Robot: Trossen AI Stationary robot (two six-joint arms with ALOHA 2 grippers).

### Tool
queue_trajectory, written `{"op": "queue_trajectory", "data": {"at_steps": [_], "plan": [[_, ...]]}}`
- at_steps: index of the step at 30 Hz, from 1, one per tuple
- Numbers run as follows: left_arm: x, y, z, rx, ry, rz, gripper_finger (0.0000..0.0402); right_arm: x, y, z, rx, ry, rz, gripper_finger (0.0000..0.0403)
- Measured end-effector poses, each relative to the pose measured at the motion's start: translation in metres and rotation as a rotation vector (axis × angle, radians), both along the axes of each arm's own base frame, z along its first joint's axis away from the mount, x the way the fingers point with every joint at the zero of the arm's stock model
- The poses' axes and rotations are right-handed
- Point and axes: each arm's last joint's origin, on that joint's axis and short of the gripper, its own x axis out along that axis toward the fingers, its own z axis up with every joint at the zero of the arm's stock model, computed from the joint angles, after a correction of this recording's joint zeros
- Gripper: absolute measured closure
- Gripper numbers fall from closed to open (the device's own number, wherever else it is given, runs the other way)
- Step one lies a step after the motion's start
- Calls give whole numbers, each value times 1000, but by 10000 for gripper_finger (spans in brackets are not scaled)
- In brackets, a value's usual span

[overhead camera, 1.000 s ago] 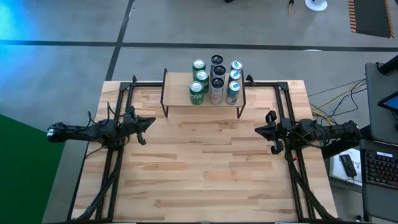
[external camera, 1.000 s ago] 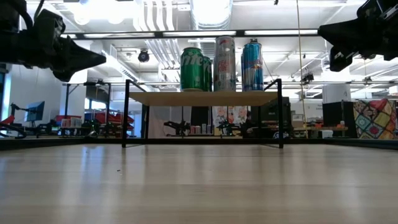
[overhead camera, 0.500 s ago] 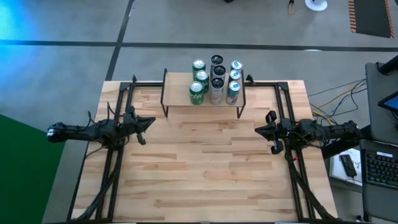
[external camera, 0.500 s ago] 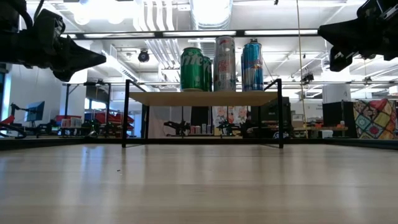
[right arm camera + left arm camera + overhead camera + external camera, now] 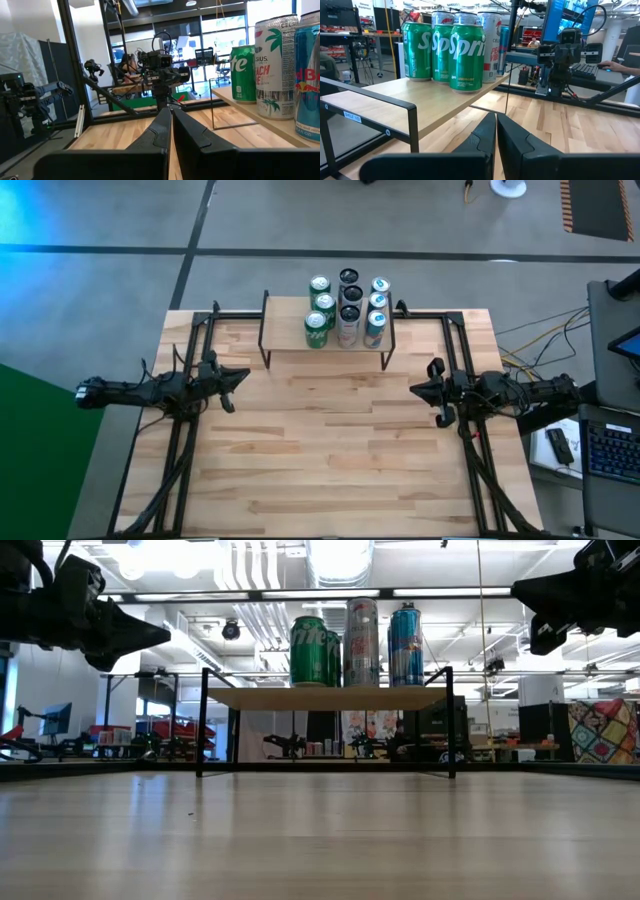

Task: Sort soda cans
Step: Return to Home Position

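Observation:
Nine soda cans stand upright on a low wooden shelf (image 5: 290, 340) at the table's far middle, in three rows: green cans (image 5: 317, 328) on the left, black-topped cans (image 5: 348, 313) in the middle, pale blue and silver cans (image 5: 375, 325) on the right. In the left wrist view the green cans (image 5: 466, 57) are nearest. My left gripper (image 5: 238, 377) is shut and empty above the table's left side. My right gripper (image 5: 417, 388) is shut and empty above the right side. Both are well short of the shelf.
The shelf stands on thin black metal legs (image 5: 203, 720). Black arm frames (image 5: 180, 450) run along both sides of the table. A desk with a keyboard (image 5: 610, 450) stands off the table's right. Bare wood (image 5: 330, 450) lies between the arms.

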Motion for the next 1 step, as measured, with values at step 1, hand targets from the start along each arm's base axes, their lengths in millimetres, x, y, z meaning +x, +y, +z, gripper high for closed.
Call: {"op": "queue_trajectory", "data": {"at_steps": [1], "plan": [[0,0,0,0,0,0,402,0,0,0,0,0,0,394]]}}
